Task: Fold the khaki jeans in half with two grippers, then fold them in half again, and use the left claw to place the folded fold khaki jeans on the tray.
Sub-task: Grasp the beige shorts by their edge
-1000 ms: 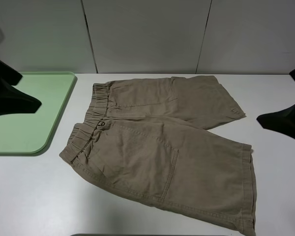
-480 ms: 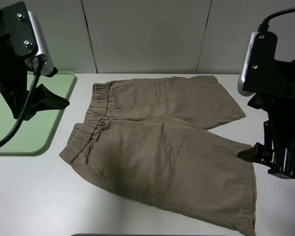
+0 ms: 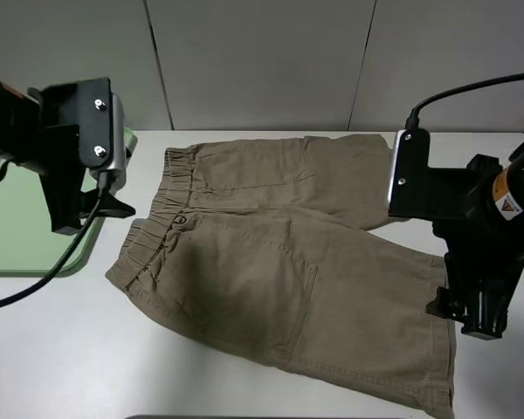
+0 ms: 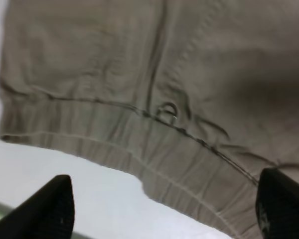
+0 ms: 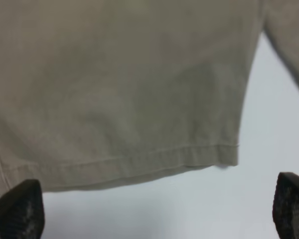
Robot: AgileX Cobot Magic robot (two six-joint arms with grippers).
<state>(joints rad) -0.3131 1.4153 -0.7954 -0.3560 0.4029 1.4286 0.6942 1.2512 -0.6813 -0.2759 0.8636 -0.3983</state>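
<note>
From the high camera, the khaki jeans (image 3: 279,271) lie flat and spread out on the white table (image 3: 61,349). They are a soft tan cotton weave with a gathered elastic waistband (image 3: 168,185) toward the left, a dark button (image 3: 182,220) and a stitched rectangular patch pocket (image 3: 244,292); the legs run to the right. The pale-green tray (image 3: 17,249), smooth plastic with a rounded corner and a low rim, sits at the table's left edge, apart from the cloth. The left claw (image 3: 115,208) hangs just beside the waistband, and the right gripper (image 3: 444,305) is at the near leg's hem; both are matte black. Grey wall panels (image 3: 262,61) with dark seams stand behind. In the left wrist view the black fingertips (image 4: 55,206) stand wide apart, released, over the ribbed waistband edge and bare table, holding nothing. In the right wrist view the textured fingertips (image 5: 20,209) are likewise spread and empty, above the stitched hem (image 5: 139,162) and white tabletop.
</note>
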